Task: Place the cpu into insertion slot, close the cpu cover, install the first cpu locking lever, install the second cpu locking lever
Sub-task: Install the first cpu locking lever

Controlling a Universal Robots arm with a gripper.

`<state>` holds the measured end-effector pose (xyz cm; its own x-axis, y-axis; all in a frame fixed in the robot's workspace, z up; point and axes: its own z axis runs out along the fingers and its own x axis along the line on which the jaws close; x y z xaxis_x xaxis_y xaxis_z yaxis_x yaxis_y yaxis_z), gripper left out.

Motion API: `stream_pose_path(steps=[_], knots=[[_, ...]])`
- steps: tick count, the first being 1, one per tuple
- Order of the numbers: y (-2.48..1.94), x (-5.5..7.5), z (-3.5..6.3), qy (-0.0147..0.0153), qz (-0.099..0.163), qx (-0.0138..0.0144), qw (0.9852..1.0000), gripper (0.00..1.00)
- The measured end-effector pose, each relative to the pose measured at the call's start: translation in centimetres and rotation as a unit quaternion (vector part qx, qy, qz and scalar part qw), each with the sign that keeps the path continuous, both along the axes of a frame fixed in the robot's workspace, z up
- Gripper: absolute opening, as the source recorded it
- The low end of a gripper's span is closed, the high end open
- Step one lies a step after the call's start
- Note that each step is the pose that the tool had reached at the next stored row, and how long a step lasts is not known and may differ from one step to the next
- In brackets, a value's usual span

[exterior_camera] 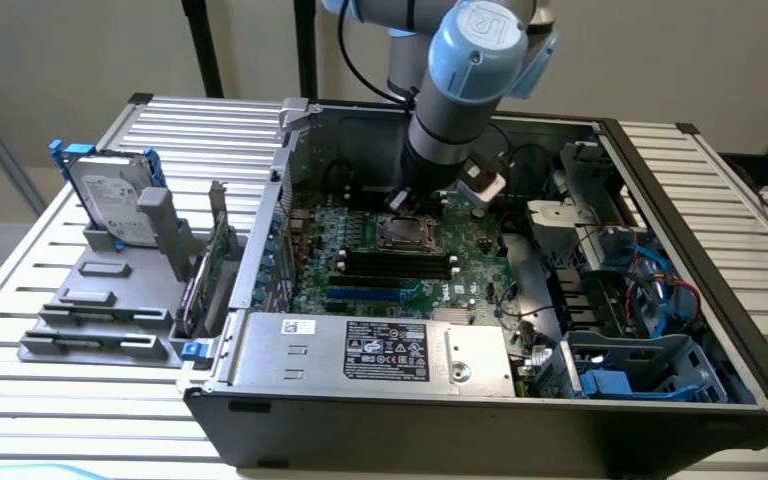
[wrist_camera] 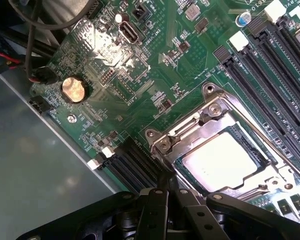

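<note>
End effector (wrist_camera: 162, 192): clenched, apparently empty, at socket corner. Chip (wrist_camera: 220, 161): seated in socket (wrist_camera: 250, 145), metal cover (wrist_camera: 190, 131) down over it.

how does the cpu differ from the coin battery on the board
The cpu is square, pale silver, and sits framed under the metal cpu cover. The coin battery is round, coppery, and stands exposed in a black holder near the board's edge. Both are flat, shiny metal.

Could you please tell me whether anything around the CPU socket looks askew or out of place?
Nothing stands out. The cpu lies flat and square in its socket, with the cpu cover down around it. The shut gripper sits at the frame's edge.
</note>
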<state>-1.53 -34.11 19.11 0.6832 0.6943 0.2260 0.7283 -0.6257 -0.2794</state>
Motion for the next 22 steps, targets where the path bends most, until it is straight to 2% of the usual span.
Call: stream_pose_path(steps=[5, 10, 14, 19, 22], knots=[[0.0, 0.2, -0.03, 0.0, 0.002, 0.0, 1.0, 0.11], [0.0, 0.5, -0.03, 0.0, 0.006, 0.0013, 1.0, 0.11], [0.0, 0.8, -0.03, 0.0001, 0.01, 0.0044, 0.9999, 0.11], [-0.01, 1.1, -0.04, 0.0001, 0.014, 0.0112, 0.9998, 0.11], [-0.07, 1.2, -0.04, 0.0002, 0.017, 0.0121, 0.9998, 0.11]])
